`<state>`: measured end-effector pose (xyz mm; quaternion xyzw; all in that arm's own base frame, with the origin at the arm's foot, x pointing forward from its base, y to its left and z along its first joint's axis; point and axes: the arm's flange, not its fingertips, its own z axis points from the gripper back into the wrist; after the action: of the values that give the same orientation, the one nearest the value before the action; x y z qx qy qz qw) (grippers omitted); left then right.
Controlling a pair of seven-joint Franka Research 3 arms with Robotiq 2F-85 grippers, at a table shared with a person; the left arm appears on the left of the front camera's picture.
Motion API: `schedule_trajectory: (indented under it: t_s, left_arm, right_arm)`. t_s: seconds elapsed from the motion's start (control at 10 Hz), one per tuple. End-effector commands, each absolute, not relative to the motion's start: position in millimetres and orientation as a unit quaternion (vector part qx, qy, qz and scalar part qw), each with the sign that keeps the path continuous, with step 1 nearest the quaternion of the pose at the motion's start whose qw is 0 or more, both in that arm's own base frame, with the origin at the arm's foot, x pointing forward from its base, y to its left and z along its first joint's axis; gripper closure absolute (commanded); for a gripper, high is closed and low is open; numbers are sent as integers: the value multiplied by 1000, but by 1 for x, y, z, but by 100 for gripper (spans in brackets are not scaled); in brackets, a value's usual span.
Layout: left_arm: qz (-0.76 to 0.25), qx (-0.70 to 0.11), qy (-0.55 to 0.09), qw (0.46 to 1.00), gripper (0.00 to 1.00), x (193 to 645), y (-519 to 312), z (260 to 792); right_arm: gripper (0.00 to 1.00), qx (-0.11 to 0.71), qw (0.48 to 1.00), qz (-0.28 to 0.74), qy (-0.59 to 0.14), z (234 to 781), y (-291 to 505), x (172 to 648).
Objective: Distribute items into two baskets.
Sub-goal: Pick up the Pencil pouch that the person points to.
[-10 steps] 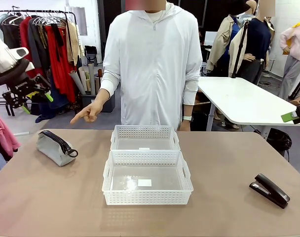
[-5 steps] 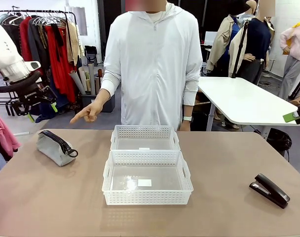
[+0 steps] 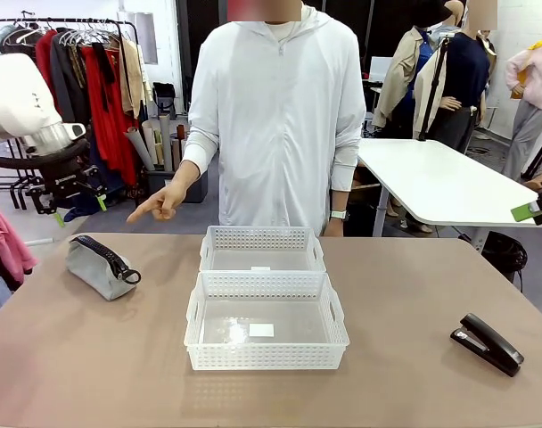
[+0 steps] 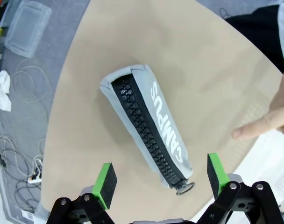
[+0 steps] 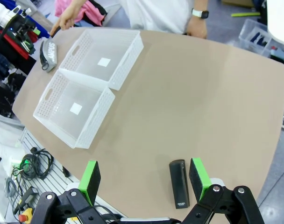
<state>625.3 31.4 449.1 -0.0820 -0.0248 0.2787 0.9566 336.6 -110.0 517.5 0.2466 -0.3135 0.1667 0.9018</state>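
left claw (image 4: pixel 160 179) hung wide open and empty over the pouch (image 4: pixel 146 123) near the tabletop's (image 4: pixel 132 37) left edge. right claw (image 5: pixel 144 179) was open too. risk: the soft pouch could slump from a shallow pinch.

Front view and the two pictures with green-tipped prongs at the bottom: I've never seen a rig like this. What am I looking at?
Two robot arms work at a table, facing a person. The front view looks across the table from the robot's side. The other two pictures come from a camera on each wrist, looking along that arm's own claw. The left claw is open and looks down on a grey CAMPUS pouch, which the person's hand points toward. The right claw is open too, looking down on a black stapler. The nearer basket and the farther basket sit mid-table with no items inside. Nothing is held.
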Motion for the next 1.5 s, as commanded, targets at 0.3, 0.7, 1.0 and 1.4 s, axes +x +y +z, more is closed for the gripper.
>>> schedule_trajectory:
  t_s: [0.3, 0.7, 1.0, 1.4]
  left_arm:
    - [292, -26, -22, 956, 0, 642, 8, 429]
    - [295, -21, -1, 955, 0, 647, -3, 405]
    - [308, -16, 7, 951, 0, 645, 0, 378]
    - [309, -27, 11, 951, 0, 641, 4, 353]
  right_arm:
    - [0, 255, 895, 172, -322, 517, -110, 336]
    - [0, 255, 895, 172, -322, 517, -110, 336]
    - [0, 255, 895, 172, -322, 517, -110, 336]
    - [0, 255, 895, 172, -322, 517, -110, 336]
